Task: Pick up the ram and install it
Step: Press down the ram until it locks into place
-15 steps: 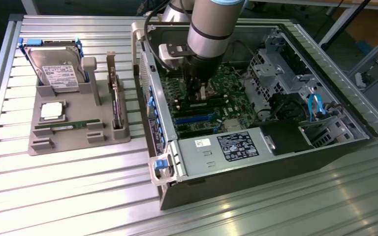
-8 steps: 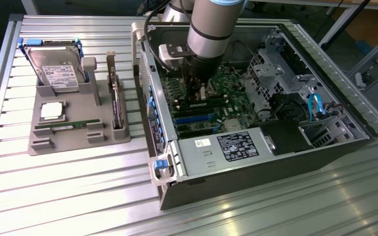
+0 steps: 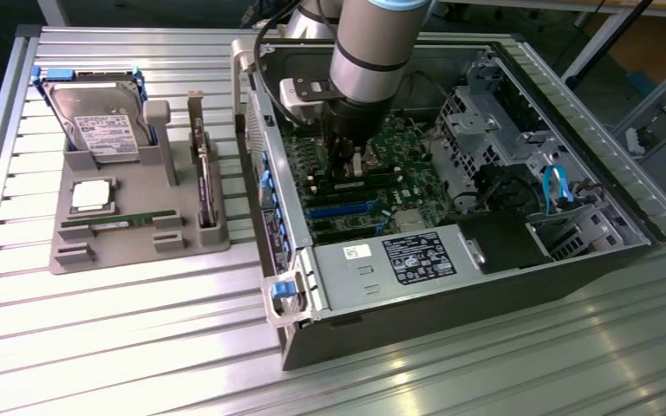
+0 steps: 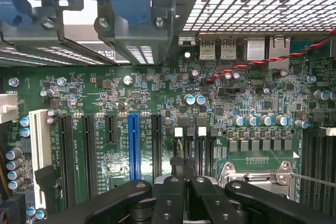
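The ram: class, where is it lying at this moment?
In the exterior view the ram lies flat in the grey holder on the view's left, just below the square silver processor, outside the open computer case.

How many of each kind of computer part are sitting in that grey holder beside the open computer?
hard drive: 1
processor: 1
ram stick: 1
expansion card: 1
Total: 4
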Robot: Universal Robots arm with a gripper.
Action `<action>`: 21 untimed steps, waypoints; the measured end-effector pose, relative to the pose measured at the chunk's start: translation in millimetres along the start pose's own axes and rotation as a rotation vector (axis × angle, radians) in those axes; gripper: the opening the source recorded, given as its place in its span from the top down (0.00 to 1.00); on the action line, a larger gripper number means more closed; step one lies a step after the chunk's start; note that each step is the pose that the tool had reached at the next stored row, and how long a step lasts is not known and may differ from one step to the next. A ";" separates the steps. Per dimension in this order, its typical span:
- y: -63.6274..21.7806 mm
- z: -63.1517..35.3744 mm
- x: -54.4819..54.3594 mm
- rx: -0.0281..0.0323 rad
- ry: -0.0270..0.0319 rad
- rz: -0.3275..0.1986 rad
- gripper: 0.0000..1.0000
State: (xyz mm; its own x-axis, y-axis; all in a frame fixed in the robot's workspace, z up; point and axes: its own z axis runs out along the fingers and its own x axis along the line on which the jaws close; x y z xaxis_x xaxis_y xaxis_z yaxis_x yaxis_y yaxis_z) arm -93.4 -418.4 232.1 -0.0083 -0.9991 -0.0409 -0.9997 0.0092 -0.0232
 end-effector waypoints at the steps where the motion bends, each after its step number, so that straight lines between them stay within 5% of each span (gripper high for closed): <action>1: 0.0 0.0 0.0 0.0000 0.0000 0.000 0.90; 21: 0.0 1.7 0.3 0.0000 -0.0001 0.000 0.90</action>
State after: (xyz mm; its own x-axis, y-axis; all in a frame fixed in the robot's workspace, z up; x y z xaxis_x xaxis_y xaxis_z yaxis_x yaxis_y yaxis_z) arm -93.3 -418.7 230.4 -0.0083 -0.9991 -0.0409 -0.9997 0.0092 -0.0232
